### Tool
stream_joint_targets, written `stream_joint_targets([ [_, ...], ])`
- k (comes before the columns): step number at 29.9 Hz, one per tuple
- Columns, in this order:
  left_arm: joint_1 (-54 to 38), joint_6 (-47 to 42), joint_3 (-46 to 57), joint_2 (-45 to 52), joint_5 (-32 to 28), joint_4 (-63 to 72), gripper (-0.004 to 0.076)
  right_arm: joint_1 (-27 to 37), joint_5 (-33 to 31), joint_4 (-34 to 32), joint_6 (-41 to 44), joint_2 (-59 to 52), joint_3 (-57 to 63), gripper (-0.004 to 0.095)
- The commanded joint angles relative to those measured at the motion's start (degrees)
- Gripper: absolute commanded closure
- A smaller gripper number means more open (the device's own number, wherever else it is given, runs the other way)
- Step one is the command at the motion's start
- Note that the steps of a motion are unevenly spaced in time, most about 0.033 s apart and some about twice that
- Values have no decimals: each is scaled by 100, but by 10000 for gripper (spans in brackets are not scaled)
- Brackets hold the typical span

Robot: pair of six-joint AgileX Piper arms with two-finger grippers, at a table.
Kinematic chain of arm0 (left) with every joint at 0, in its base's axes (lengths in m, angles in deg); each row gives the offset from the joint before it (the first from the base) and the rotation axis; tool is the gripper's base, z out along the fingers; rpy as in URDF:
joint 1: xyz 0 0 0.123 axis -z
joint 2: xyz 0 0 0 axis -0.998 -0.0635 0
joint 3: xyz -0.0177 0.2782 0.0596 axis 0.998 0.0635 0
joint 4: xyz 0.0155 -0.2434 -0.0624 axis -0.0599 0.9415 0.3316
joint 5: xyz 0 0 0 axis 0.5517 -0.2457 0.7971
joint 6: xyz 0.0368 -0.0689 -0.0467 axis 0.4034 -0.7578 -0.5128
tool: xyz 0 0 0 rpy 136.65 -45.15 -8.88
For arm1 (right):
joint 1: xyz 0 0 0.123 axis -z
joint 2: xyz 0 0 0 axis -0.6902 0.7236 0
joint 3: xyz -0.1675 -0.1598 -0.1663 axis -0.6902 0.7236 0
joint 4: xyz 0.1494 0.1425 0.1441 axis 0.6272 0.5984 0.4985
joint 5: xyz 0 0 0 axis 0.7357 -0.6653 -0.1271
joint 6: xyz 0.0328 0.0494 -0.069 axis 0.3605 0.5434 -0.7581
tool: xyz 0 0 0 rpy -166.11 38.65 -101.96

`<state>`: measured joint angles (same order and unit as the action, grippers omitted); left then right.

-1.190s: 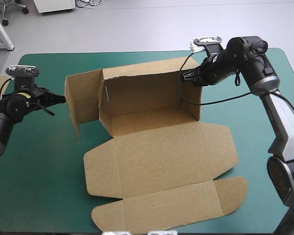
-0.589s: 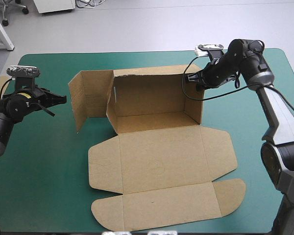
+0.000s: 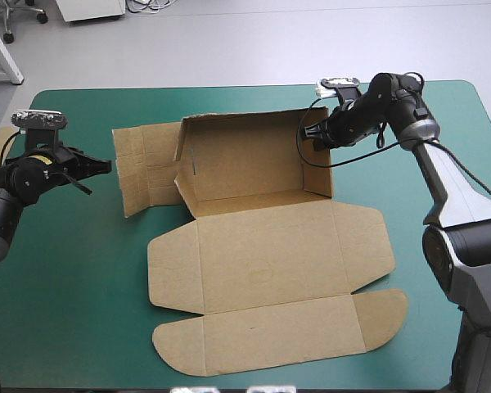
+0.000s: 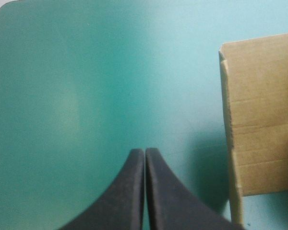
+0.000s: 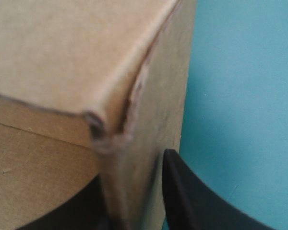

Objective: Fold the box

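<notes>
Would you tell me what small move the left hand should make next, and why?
Probably open the left hand and ease toward the box's left flap: it lies splayed outward, untouched, while the right hand lets go of the right wall.

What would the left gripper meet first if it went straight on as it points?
Probably only the teal-green cover: in its wrist view the box flap lies beside that line, though the high view leaves this unclear.

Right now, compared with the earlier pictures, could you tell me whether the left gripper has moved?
No. The left gripper, shut, is at the same spot by the left edge of the table, short of the box.
</notes>
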<state>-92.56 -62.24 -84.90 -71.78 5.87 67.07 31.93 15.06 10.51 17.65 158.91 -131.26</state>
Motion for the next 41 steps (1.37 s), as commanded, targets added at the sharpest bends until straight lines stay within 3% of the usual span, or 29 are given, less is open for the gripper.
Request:
stream_joint_targets([
  [1,-3,-10,-138,154,-312,135,724,26,125,98,-147,-284,-118,489],
  [5,-3,-10,-138,154,-312,156,724,26,2,456,-322,-374,-118,379],
  [11,-3,-10,-138,154,-312,156,724,26,110,1174,-886,-809,-131,370],
  [28,-3,-10,-138,165,-314,177,724,36,-614,254,-519,-1623,63,366],
  [36,-3,0,-138,153,-480,177,724,36,136,138,-602,-2930,1304,366],
  [41,-3,0,-138,153,-500,187,724,36,1406,531,-1124,-3826,3101,368],
])
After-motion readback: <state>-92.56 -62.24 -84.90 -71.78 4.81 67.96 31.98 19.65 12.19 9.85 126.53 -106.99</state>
